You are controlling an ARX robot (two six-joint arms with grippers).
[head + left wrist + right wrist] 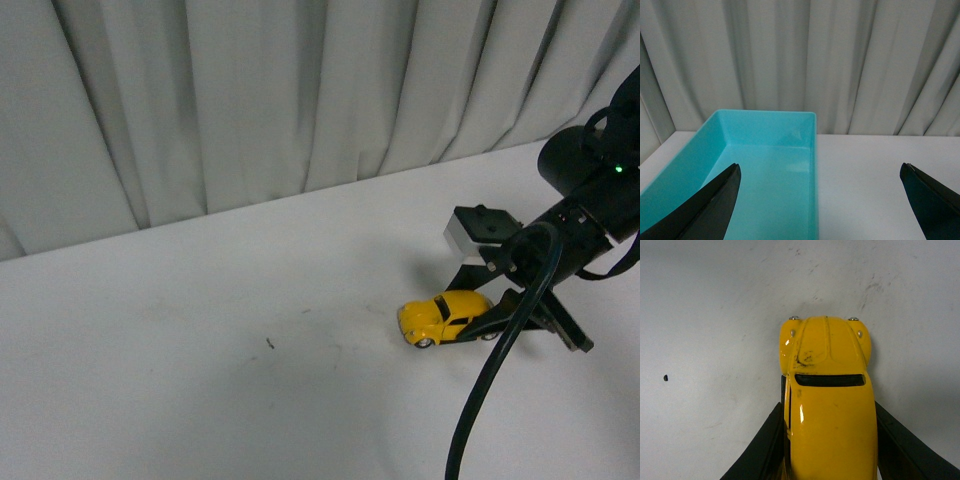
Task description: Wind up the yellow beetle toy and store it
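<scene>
The yellow beetle toy (445,317) stands on its wheels on the white table at the right, nose pointing left. My right gripper (487,325) is shut on its rear half, one black finger on each side. In the right wrist view the yellow beetle toy (827,400) fills the middle, hood away from the camera, with the fingers (765,447) pressed against its flanks. My left gripper (820,172) is open and empty, its tips wide apart above the near corner of a turquoise bin (812,150). The left arm does not show in the front view.
The white table (200,330) runs back to a grey pleated curtain (250,100). A small dark speck (270,344) lies on the table left of the toy. The turquoise bin is empty inside and stands near the curtain. A black cable (490,390) hangs from the right arm.
</scene>
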